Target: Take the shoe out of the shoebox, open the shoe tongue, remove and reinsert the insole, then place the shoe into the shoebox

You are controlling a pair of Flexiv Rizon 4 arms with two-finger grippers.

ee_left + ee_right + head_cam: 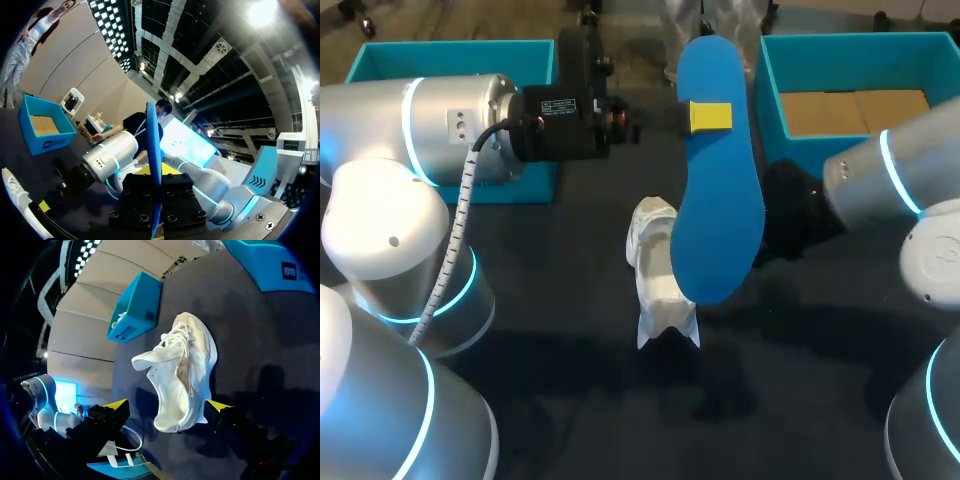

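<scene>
Left fingers (710, 117) pinched shut on blue insole (722, 210), aloft at 1 o'clock of white shoe (655, 280) | right fingers (117, 407) spread wide astride shoe heel, gripping nothing | risk: unsteadied shoe skids during reinsertion, insole buckles

Silver arms (450, 120) — glowing cyan rings (412, 125), black wrists (560, 110), yellow fingertips (710, 116)

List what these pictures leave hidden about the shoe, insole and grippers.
Head view: the insole hides much of the shoe; the left arm covers the left shoebox's inside.
Left wrist view: the insole is edge-on, its faces unseen.
Head view: the left gripper's far jaw is behind the insole.
</scene>
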